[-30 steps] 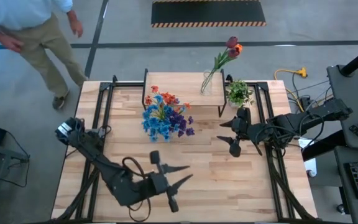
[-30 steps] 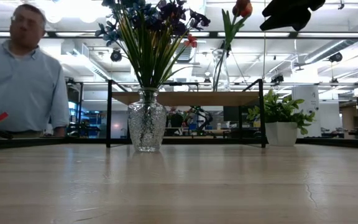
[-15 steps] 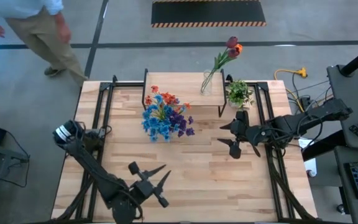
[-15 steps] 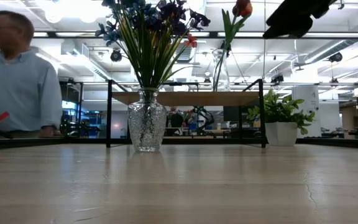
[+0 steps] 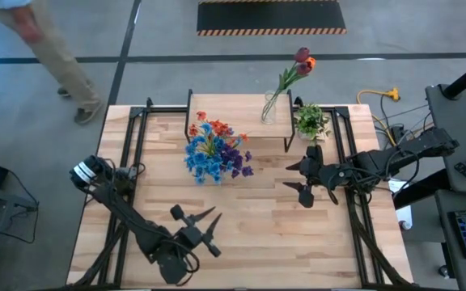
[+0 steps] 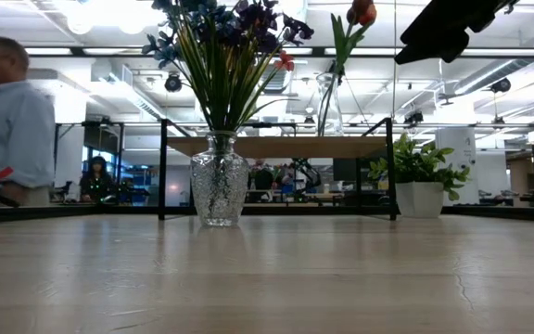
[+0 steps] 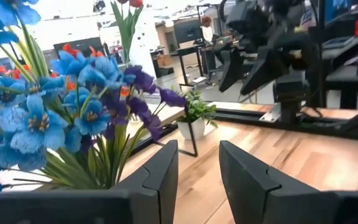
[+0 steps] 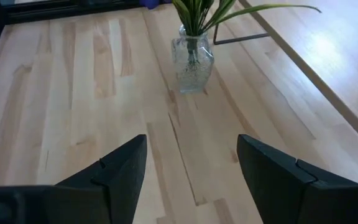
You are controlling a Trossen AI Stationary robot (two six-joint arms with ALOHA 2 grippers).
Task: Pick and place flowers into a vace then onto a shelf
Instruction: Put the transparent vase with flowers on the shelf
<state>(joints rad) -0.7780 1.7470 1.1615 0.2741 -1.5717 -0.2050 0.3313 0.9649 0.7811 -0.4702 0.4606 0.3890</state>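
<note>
I see my left gripper (image 5: pixel 205 229) spread and empty above the near bench (image 5: pixel 273 234), right gripper (image 5: pixel 304 179) spread beside the shelf (image 5: pixel 233 109), flowers (image 5: pixel 214 150) in their vase (image 6: pixel 218 190)

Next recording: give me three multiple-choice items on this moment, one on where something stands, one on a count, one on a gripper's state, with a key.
1. Where does the textured glass vase of blue, purple and orange flowers stand?
A. On the wooden tabletop, in front of the shelf
B. On the shelf's plank
C. In a gripper

2. How many glass vases with flowers are in view?
A. One
B. Two
C. Three

3. How is the right gripper?
A. Shut on a stem
B. Open and empty
C. Shut on the potted plant

Key: 1 A, its base rests on the table in the low view. 2 B, a slim clear vase of red tulips stands on the low wooden shelf. 3 B, its fingers stand apart over bare wood.
</note>
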